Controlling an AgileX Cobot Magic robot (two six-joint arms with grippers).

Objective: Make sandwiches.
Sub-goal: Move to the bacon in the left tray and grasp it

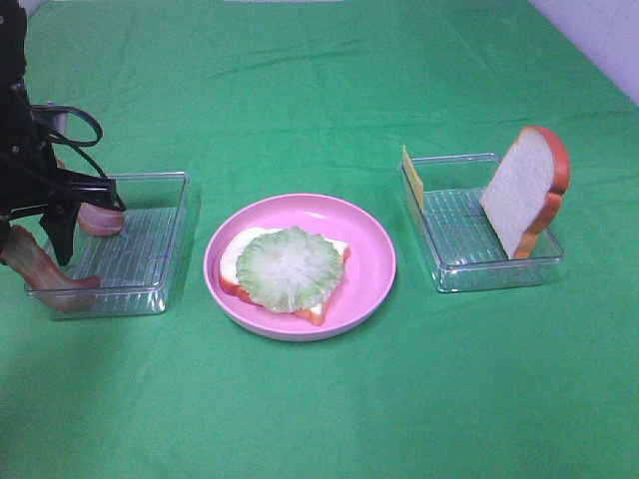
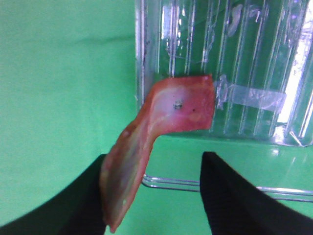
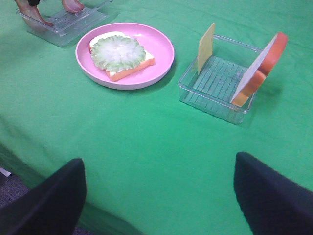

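Observation:
A reddish bacon strip (image 2: 171, 110) hangs bent over the near rim of the left clear tray (image 2: 254, 49). My left gripper (image 2: 155, 161) straddles its upper end. The strip rests against one finger (image 2: 88, 196), with a wide gap to the other, so the jaws are open. In the high view this strip (image 1: 30, 261) drapes over the tray's left edge below the left gripper (image 1: 60, 249). On the pink plate (image 1: 369, 249) lies a bread slice (image 1: 318, 313) topped by a lettuce leaf (image 1: 290, 267). My right gripper (image 3: 159, 164) is open and empty, high over the cloth.
A second bacon piece (image 1: 100, 220) lies at the back of the left tray (image 1: 185, 215). The right tray (image 1: 449, 230) holds a yellow cheese slice (image 1: 412, 175) on edge and a bread slice (image 1: 521, 190) leaning on its far-right wall. Green cloth covers the table.

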